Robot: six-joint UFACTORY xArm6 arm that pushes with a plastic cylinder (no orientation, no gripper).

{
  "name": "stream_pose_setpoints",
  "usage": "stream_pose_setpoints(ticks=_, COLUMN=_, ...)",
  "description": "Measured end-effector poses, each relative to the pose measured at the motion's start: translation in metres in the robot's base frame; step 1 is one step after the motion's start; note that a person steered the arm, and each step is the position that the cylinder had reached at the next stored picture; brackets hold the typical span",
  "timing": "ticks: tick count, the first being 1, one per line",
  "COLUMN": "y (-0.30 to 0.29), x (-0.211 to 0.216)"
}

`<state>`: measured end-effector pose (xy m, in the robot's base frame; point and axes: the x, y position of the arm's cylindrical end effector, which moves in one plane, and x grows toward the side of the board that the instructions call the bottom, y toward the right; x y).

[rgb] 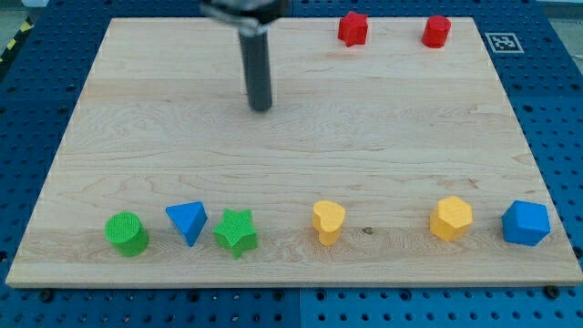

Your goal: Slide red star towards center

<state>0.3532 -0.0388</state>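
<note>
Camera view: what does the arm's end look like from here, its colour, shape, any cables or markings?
A straight, round, dark grey rod, smooth and slightly glossy, ending at my tip in a blunt flat end. At the view's top it joins a wider dark mount, blurred and cut off by the frame. No cables, markings or jaws show.

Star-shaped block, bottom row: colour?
Green star, clear in the camera view, right of the blue triangle.
</note>
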Motion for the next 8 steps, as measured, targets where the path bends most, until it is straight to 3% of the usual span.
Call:
stream_pose_setpoints(ticks=1, y=0.042, x=-0.093)
stream_pose_setpoints(ticks=2, y=0.085, x=-0.159)
stream_pose_setpoints(ticks=4, y=0.177, x=-0.160)
stream_pose_setpoints(ticks=8, y=0.172, x=-0.146)
